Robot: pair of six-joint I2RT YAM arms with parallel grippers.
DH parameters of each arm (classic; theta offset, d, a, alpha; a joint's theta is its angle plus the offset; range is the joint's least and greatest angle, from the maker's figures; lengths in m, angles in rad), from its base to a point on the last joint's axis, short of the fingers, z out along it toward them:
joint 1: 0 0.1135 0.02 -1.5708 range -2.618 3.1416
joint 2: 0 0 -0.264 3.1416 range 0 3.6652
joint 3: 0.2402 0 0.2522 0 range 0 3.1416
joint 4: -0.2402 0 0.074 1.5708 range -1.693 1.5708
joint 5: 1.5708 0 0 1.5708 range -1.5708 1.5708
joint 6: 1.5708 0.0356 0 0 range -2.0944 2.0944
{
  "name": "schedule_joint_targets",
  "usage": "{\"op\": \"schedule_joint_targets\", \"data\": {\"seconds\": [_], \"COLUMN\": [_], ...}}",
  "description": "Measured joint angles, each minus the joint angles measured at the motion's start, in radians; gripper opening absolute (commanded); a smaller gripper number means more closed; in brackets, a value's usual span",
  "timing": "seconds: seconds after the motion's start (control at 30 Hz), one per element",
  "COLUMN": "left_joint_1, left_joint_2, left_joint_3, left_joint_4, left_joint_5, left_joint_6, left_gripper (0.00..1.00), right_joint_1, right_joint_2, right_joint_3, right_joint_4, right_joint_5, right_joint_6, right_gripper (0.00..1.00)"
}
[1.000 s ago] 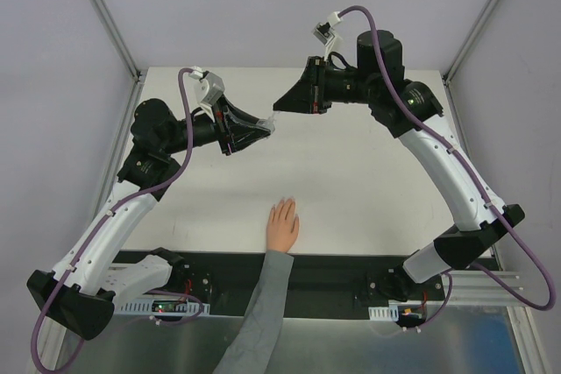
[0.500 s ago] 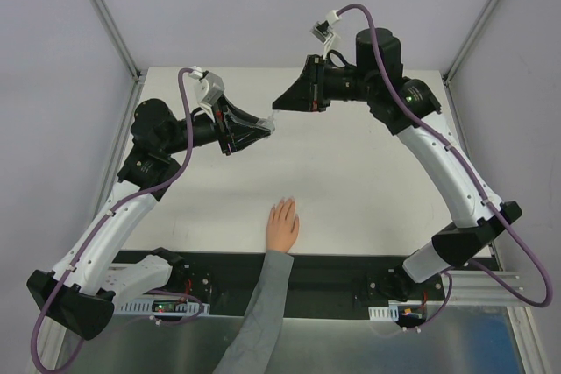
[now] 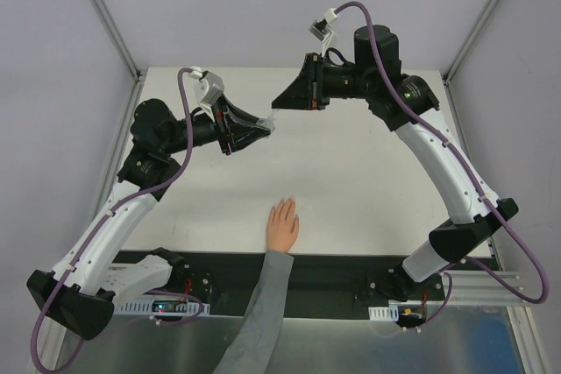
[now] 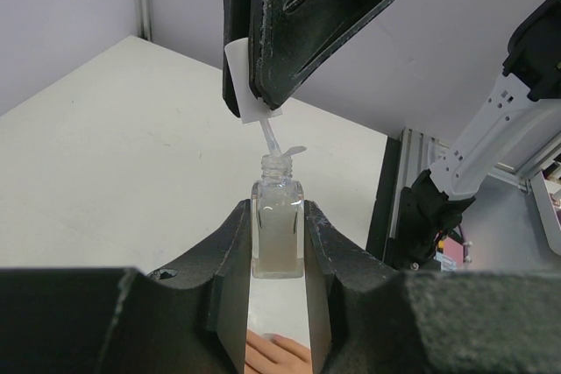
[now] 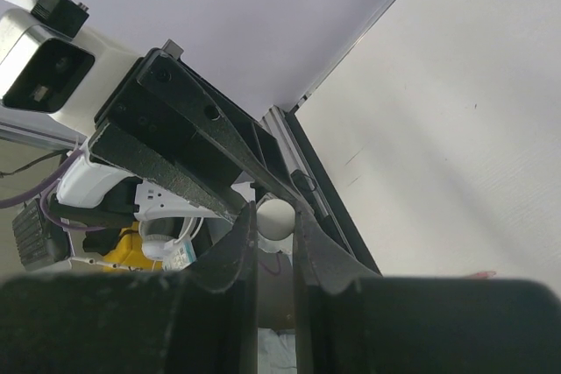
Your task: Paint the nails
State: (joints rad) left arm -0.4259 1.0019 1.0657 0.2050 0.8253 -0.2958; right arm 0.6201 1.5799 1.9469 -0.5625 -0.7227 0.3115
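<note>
My left gripper [image 3: 266,129] is shut on a small clear glass bottle [image 4: 278,229] with an open neck, held upright above the table. My right gripper [image 3: 279,104] meets it from the right, shut on a white cap [image 5: 276,218]. The cap's brush [image 4: 272,140] reaches down to the bottle's mouth. A pale hand [image 3: 283,223] lies flat at the table's near edge, fingers together and pointing away. Its nails [image 3: 285,204] are too small to make out from above. The fingertips [image 4: 272,348] show below the bottle in the left wrist view.
The white table [image 3: 368,181] runs to metal frame posts at its back corners [image 3: 138,74]. A grey sleeve [image 3: 263,304] crosses the black base rail between the two arm bases. Both grippers hang over the table's rear middle, well clear of the hand.
The right arm has crept slightly toward the rear in the top view, with the cap still at the bottle. The left arm and the hand have not moved.
</note>
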Motion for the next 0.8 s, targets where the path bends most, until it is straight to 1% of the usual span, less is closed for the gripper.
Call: {"op": "schedule_joint_targets", "data": {"seconds": [0.2,0.8], "left_joint_1": [0.000,-0.002], "left_joint_2": [-0.006,-0.005], "left_joint_3": [0.000,0.004], "left_joint_4": [0.018,0.023], "left_joint_5": [-0.026,-0.046], "left_joint_6": [0.000,0.000], "left_gripper": [0.00,0.00], "right_joint_1": [0.001,0.009], "right_joint_2": [0.004,0.005], "right_joint_3": [0.000,0.000], "right_joint_4": [-0.014,-0.018], "right_joint_5": [-0.010,-0.023], "right_joint_6": [0.001,-0.014], "right_gripper": [0.00,0.01]}}
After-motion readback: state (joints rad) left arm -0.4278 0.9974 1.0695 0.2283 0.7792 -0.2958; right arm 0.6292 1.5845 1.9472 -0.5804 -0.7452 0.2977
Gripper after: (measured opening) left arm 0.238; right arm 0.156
